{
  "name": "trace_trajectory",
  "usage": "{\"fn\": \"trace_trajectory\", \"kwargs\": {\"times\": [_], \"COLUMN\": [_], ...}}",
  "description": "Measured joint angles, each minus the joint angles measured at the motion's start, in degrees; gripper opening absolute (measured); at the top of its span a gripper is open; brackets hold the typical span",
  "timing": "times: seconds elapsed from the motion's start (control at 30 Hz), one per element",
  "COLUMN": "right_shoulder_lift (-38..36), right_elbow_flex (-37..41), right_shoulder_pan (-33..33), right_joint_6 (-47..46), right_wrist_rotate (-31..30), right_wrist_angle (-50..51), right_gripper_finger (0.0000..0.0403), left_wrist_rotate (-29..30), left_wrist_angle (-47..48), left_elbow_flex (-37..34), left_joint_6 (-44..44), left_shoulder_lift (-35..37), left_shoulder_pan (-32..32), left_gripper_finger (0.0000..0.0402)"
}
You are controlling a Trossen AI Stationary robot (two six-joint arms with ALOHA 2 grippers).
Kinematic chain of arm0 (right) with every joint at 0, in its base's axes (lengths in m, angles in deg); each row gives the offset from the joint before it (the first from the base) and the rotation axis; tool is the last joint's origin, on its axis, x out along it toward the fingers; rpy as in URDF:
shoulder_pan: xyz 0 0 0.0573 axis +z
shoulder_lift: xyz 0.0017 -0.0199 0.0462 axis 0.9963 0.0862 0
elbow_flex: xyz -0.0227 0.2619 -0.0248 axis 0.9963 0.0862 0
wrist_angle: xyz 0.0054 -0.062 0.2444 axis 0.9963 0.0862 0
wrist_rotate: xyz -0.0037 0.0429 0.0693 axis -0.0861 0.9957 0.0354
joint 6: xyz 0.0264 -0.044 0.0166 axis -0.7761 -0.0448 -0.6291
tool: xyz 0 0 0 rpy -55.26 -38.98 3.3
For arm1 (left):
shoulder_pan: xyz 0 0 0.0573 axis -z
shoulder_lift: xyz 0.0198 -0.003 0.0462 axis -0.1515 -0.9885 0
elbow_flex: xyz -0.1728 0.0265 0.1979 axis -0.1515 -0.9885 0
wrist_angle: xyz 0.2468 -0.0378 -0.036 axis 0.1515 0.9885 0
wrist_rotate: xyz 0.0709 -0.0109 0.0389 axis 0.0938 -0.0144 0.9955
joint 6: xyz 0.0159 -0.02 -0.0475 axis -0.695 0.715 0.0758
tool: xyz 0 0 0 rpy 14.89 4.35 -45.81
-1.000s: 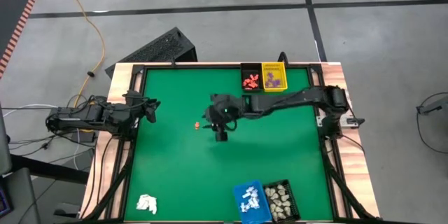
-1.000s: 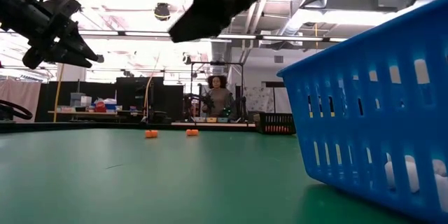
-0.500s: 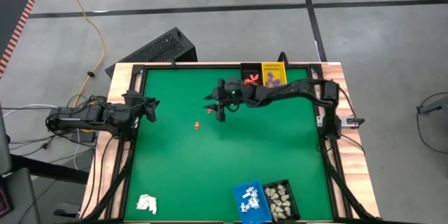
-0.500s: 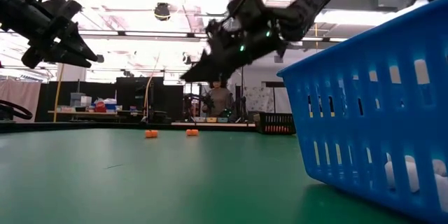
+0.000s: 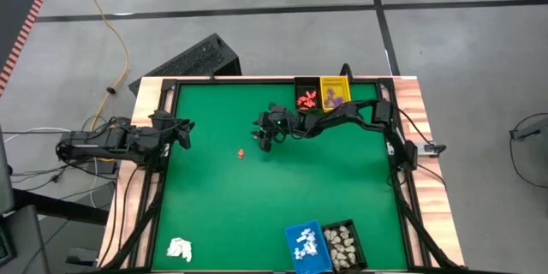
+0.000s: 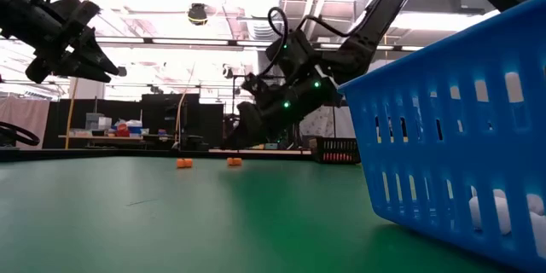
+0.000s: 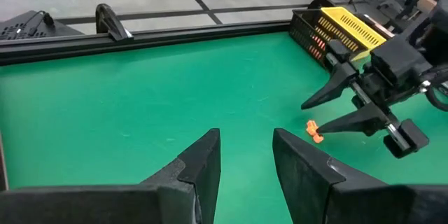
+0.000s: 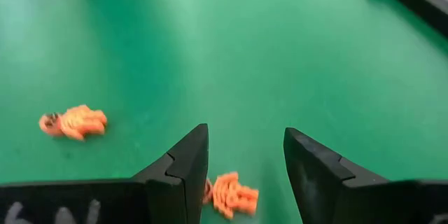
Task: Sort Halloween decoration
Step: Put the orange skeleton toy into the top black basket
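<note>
Right wrist view: my right tool [image 8: 241, 161] hangs low over the green desk [image 8: 294, 49], fingers apart and empty. One orange figurine [image 8: 231, 194] lies on the felt just ahead, between the two tips but not touched. A second orange figurine [image 8: 72, 122] lies a little way off to one side.

High view: the right tool [image 5: 262, 133] is out over the middle-far part of the desk, arm stretched in from the right edge. Only one orange speck [image 5: 241, 153] is clear from above, just to the near-left of the tool. The low view shows two orange pieces side by side on the felt, with the tool just above them.

My left tool [image 5: 184, 128] waits at the far-left edge of the desk, fingers parted, holding nothing.

Outward to the bins. Far edge: a black bin [image 5: 306, 94] with orange-red pieces in it, and beside it a yellow bin [image 5: 335, 92] with purple ones. Near edge: a blue basket [image 5: 306, 246] with white pieces, and next to it a dark basket [image 5: 344, 244] with cream-beige pieces.

A white wadded lump [image 5: 179, 248] lies at the near-left corner; it is not one of the figurines.

Judgement: sorting is nearly finished. All four colours are already binned, and the two orange pieces look like the last loose ones. Left to do: close on the nearer orange piece, carry it to the black bin, then the same for the other.
</note>
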Motion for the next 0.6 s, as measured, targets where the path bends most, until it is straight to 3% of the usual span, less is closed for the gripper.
{"fn": "trace_trajectory", "kwargs": {"times": [0.6], "right_shoulder_lift": [2.86], "right_elbow_flex": [-0.11], "right_shoulder_pan": [1.0], "right_joint_6": [-3.76], "right_wrist_rotate": [-1.85], "right_wrist_angle": [0.76], "right_gripper_finger": [0.0182], "left_wrist_rotate": [0.02], "left_wrist_angle": [0.09], "left_elbow_flex": [0.0], "left_joint_6": [0.22], "left_shoulder_lift": [0.0], "left_shoulder_pan": [0.0], "left_gripper_finger": [0.0121]}}
